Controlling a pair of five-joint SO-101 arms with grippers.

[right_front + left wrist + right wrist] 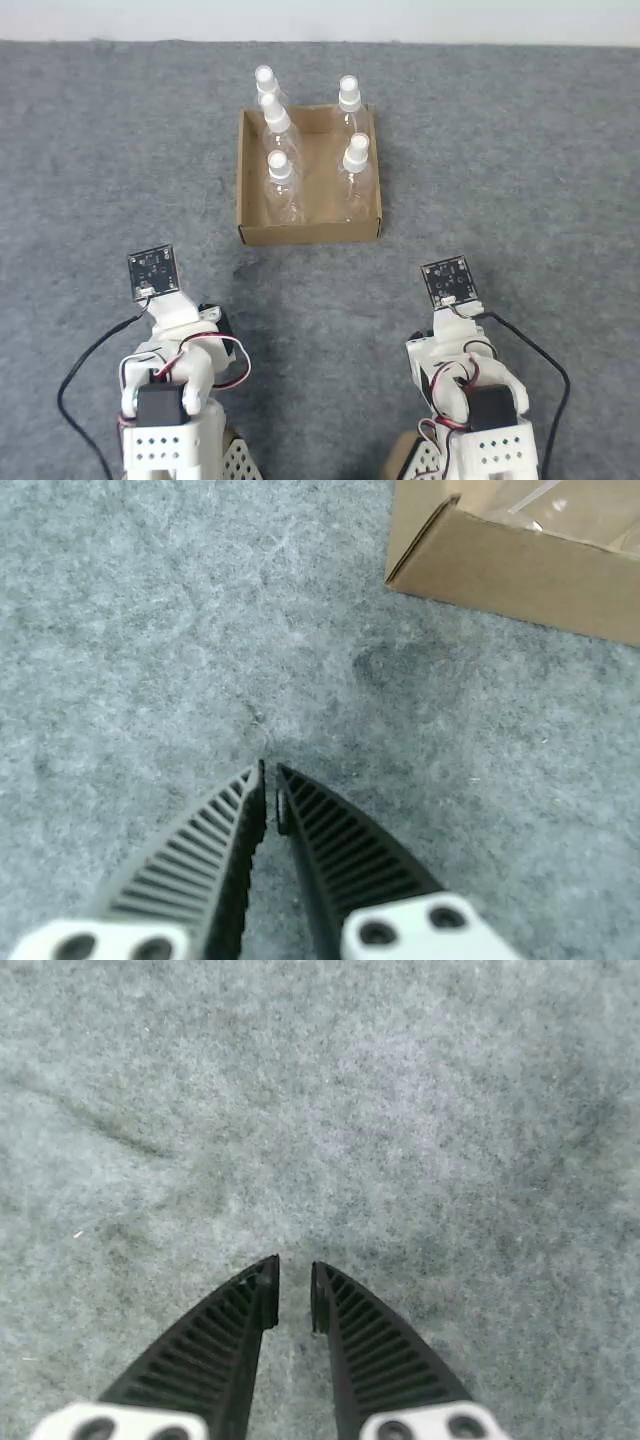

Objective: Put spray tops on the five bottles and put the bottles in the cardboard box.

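Note:
The cardboard box (pixel 308 233) stands open-topped at the middle back of the grey carpeted table. Inside it stand several clear bottles, each with a white spray top: two at the back left (pixel 265 78) (pixel 273 108), one at the back right (pixel 349 92), one front left (pixel 281 167), one front right (pixel 357 152). The left arm (pixel 175 370) sits folded near the front edge; its gripper (pixel 270 772) is shut and holds nothing, hovering over carpet, with a corner of the box (pixel 520 570) ahead. The right gripper (pixel 295 1270) is shut and holds nothing above bare carpet, on the right arm (pixel 465 385).
Grey carpet (pixel 500 150) covers the whole table, with open room on both sides of the box and between the box and the arms. Cables loop around both arm bases (pixel 75 390).

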